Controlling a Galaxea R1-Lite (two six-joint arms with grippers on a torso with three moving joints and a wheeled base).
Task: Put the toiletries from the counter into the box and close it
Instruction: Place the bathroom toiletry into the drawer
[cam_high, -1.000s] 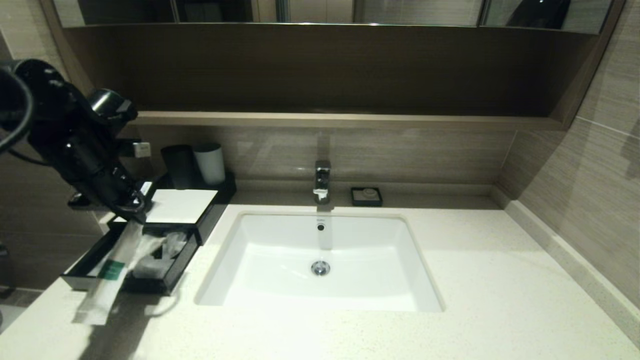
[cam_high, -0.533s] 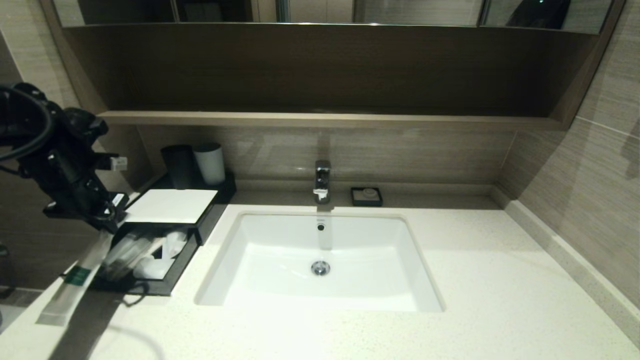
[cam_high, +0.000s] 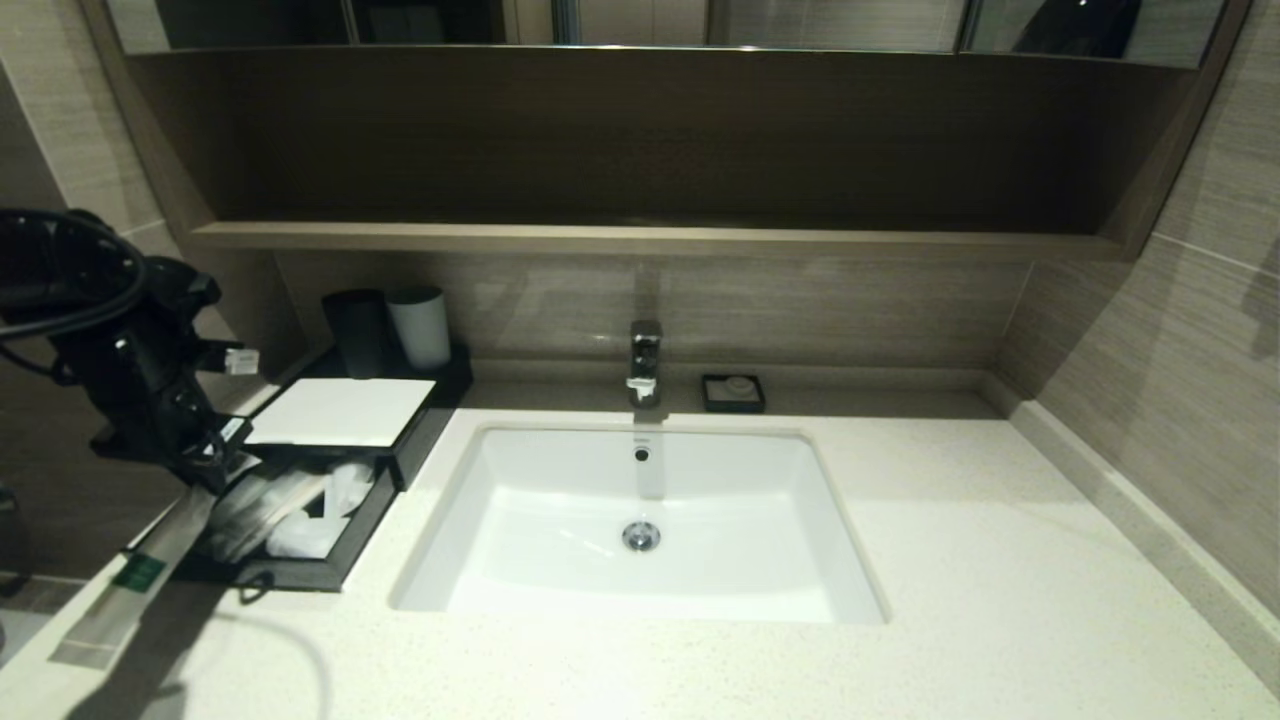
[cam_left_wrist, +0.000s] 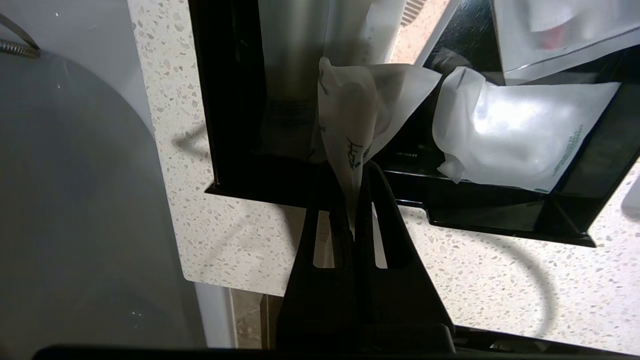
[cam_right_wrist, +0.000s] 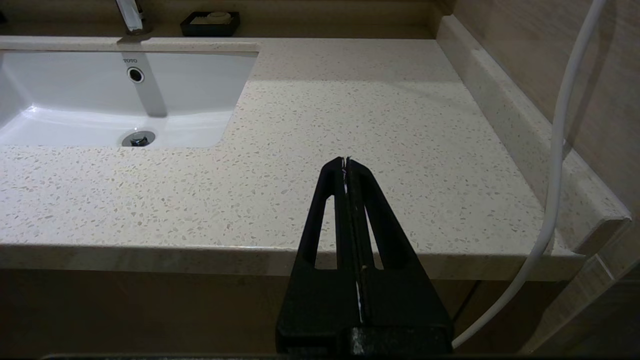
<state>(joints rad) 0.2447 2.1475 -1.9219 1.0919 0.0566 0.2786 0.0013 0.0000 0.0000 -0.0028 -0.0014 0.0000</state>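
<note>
Pinching the top end of a long wrapped toiletry stick, the left end effector sits at the left of the head view, just above the outer corner of the open drawer. The stick hangs slanted down toward the lower left of the frame, its green label band low on the wrapper and its lower end over the desk edge. In the left wrist view the left end effector has both fingers pressed together on the creased translucent wrapper, directly above the black drawer rim. Other white wrapped packets lie inside the drawer, one of them a rounded pouch beside the pinched wrapper. The box, black with a white top panel, stands at the left of the desk with its drawer pulled out toward the front edge. A black cup and a white cup stand behind the box. The white sink occupies the centre of the desk, with a faucet and a small soap dish behind it. The right end effector is held above desk height, pointing nearly level toward the right of the sink, fingers pressed together and holding nothing.
</note>
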